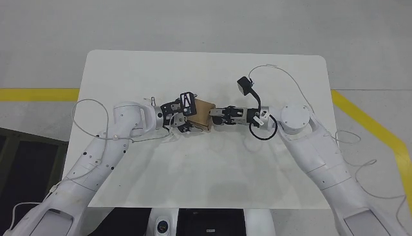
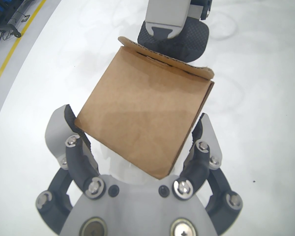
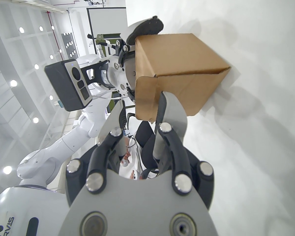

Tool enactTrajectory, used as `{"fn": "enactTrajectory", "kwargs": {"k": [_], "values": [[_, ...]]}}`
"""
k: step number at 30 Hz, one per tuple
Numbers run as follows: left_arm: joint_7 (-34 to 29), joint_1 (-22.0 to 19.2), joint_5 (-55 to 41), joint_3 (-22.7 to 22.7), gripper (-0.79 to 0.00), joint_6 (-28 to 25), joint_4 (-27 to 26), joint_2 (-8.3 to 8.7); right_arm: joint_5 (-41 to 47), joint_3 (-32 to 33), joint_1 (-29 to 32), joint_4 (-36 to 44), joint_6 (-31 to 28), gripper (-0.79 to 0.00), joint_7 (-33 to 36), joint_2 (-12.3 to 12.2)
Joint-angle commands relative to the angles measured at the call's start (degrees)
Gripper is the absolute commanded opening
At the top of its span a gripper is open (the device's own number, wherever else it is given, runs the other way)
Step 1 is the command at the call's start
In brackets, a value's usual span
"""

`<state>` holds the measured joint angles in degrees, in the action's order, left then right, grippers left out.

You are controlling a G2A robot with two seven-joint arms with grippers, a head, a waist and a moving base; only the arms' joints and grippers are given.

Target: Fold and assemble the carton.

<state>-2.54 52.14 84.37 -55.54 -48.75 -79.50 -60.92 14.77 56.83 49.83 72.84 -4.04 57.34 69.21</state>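
Top view places the carton (image 1: 201,114) near the middle of the table (image 1: 212,69), well in from every edge, with an arm meeting it from each side. The wrist hardware covers both of its ends, so I cannot read the contact points from above. In the left wrist view, the left gripper (image 2: 135,124) is spread wide and straddles the carton, one pad (image 2: 72,121) on either side. I cannot tell whether its underside rests on the table. The end flap (image 2: 167,60) stands slightly ajar, showing a dark slit, and I cannot make out the interior. In the right wrist view, the right gripper (image 3: 141,99) is parted and clamps nothing. One finger (image 3: 172,109) lies against the carton beside that flap and hides its corner; the other stands apart.
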Motion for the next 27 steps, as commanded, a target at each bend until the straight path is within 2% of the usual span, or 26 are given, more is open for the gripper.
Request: {"fn": "enactTrajectory", "kwargs": {"k": [1,8,27], "values": [[-0.01,0.03,0.0,-0.03,0.0,-0.02,-0.02,0.0,0.24,0.04,0.03,-0.24,-0.03,-0.579,0.03,0.01],[0.01,0.16,0.1,-0.14,0.0,-0.04,-0.1,-0.02,-0.78,-0.08,-0.05,-0.36,1.33,-0.643,-0.52,0.0],[0.22,0.35,0.59,-0.39,0.0,-0.05,-0.22,-0.06,-5.44,0.69,0.65,1.57,4.65,-0.659,-0.58,-0.71]]}}
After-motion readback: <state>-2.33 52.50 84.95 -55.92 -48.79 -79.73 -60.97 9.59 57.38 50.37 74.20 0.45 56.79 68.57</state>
